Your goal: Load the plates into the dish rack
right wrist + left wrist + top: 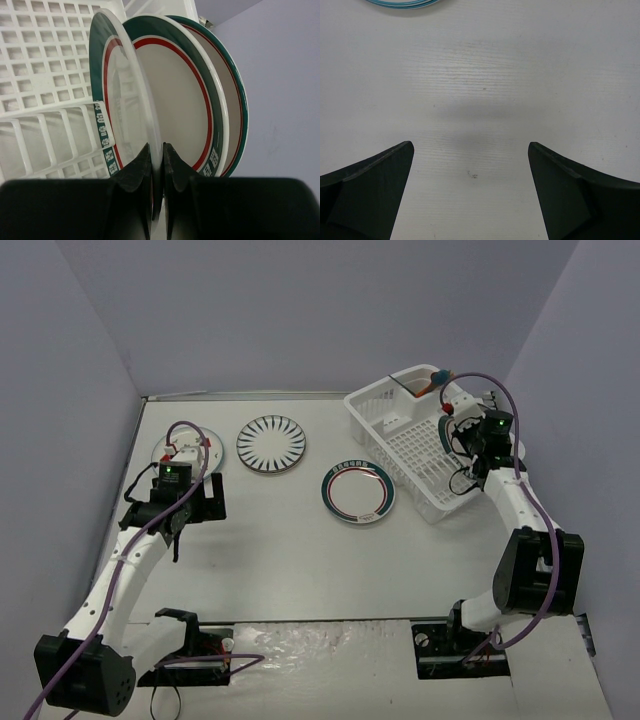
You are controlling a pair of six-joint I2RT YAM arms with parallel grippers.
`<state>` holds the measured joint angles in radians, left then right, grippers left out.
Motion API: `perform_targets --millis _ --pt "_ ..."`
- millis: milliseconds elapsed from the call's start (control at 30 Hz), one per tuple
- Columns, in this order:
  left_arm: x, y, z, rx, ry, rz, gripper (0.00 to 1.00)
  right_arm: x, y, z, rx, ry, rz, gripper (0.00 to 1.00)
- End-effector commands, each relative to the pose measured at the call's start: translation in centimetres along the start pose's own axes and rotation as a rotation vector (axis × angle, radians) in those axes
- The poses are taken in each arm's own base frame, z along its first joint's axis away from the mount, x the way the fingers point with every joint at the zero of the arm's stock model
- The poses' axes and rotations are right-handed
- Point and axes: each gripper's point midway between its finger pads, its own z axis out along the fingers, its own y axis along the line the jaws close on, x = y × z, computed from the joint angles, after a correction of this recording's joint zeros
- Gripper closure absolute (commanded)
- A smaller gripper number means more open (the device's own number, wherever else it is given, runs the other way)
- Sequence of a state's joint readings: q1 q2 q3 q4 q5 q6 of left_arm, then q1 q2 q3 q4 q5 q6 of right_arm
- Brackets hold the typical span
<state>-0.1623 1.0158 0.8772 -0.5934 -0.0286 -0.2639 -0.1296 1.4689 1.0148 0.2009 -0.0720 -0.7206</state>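
Observation:
My right gripper (156, 146) is shut on the rim of a green-and-red rimmed plate (125, 95) that stands on edge inside the white dish rack (405, 445). Two more green-and-red rimmed plates (200, 100) stand upright just to its right. In the top view the right gripper (452, 430) is over the rack's right side. Another green-and-red rimmed plate (358, 492) lies flat on the table left of the rack. The black radial-striped plate (271, 443) and the strawberry plate (185, 450) lie at the back left. My left gripper (205, 500) is open and empty over bare table, just in front of the strawberry plate.
An orange and teal item (438, 380) sticks out of the rack's back corner cup. Purple walls close in the table on the left, back and right. In the left wrist view a plate's teal edge (400, 3) shows at the top.

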Motion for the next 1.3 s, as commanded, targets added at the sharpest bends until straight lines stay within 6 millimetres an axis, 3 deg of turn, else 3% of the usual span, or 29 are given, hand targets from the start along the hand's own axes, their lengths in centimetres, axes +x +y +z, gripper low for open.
perform_targets --millis 0,133,233,567,767,900,1000,1033,1167,1267 --pt "-2.7 -0.2 -1.0 0.012 -0.097 -0.003 0.03 -2.2 -2.5 -0.2 0.086 -0.095 0.074 0.84" --pt "-2.7 -0.1 -1.2 0.012 -0.102 -0.014 0.03 -2.2 -2.9 -0.4 0.113 -0.098 0.154 0.56" --pt "-2.6 -0.3 -1.3 0.018 -0.102 -0.018 0.03 -2.9 -3.8 -1.3 0.144 -0.120 0.197 0.44" --pt "-2.6 -2.4 -1.6 0.112 -0.082 -0.074 0.03 -8.9 -7.2 -7.8 0.221 -0.340 0.352 0.35" --pt "-2.8 -3.6 -2.3 0.168 -0.075 -0.125 0.03 -12.9 -5.8 -11.5 0.109 -0.506 0.489 0.29" --pt "-3.8 -6.9 -2.1 0.277 -0.081 -0.202 0.03 -15.5 -2.8 -14.1 -0.053 -0.607 0.675 0.21" --pt "-4.7 -10.9 -1.7 0.365 -0.069 -0.235 0.03 -16.7 0.1 -16.0 -0.192 -0.649 0.807 0.14" --pt "-4.8 -11.5 -1.1 0.369 -0.057 -0.256 0.03 -16.7 0.9 -16.5 -0.219 -0.653 0.829 0.12" --pt "-6.8 -17.5 0.1 0.427 -0.068 -0.283 0.04 -16.7 4.7 -18.8 -0.365 -0.661 0.908 0.10" --pt "-6.4 -21.1 2.4 0.431 -0.030 -0.287 0.08 -16.6 5.6 -20.2 -0.413 -0.684 0.923 0.09"
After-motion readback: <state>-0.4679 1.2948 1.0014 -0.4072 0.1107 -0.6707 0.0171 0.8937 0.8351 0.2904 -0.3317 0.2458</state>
